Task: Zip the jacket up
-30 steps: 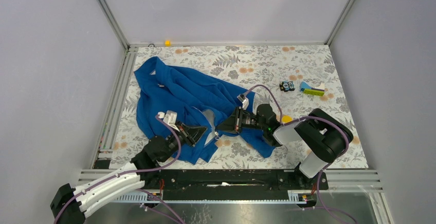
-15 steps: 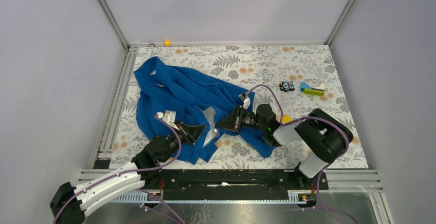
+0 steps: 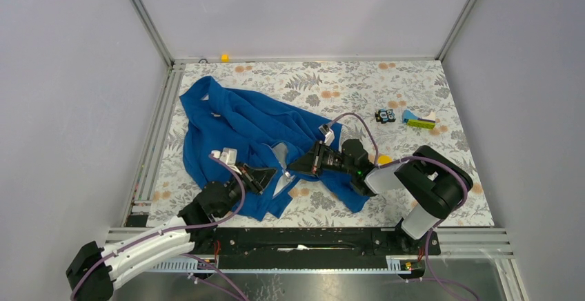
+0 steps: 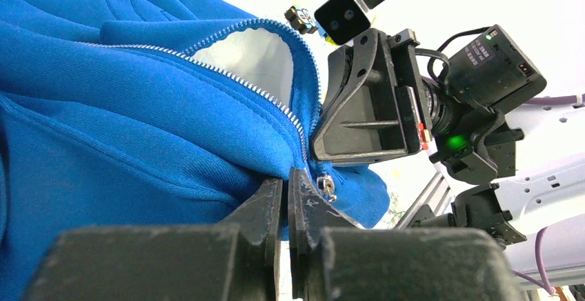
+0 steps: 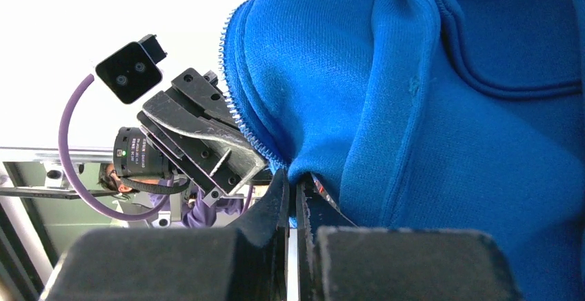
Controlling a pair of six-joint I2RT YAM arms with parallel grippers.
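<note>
The royal-blue jacket (image 3: 238, 128) lies crumpled on the left half of the floral table, front open at the bottom, white lining (image 3: 280, 154) showing. My left gripper (image 3: 273, 174) is shut on the jacket's front edge near the hem; in the left wrist view (image 4: 287, 177) the zipper teeth (image 4: 241, 83) run down to it and a small silvery pull (image 4: 326, 188) hangs just right of the fingertips. My right gripper (image 3: 295, 168) faces it, shut on the opposite front edge (image 5: 292, 177), with zipper teeth (image 5: 238, 118) just above the fingers. The two grippers are almost touching.
A small black block (image 3: 385, 115), a light-blue and green piece (image 3: 417, 121) and a yellow ball (image 3: 383, 159) lie on the right side of the table. A small orange object (image 3: 224, 57) sits at the back rail. Metal rails border the table.
Both grippers have stayed almost in place, still holding the jacket's front edges; the white lining gap between them has narrowed a little.
</note>
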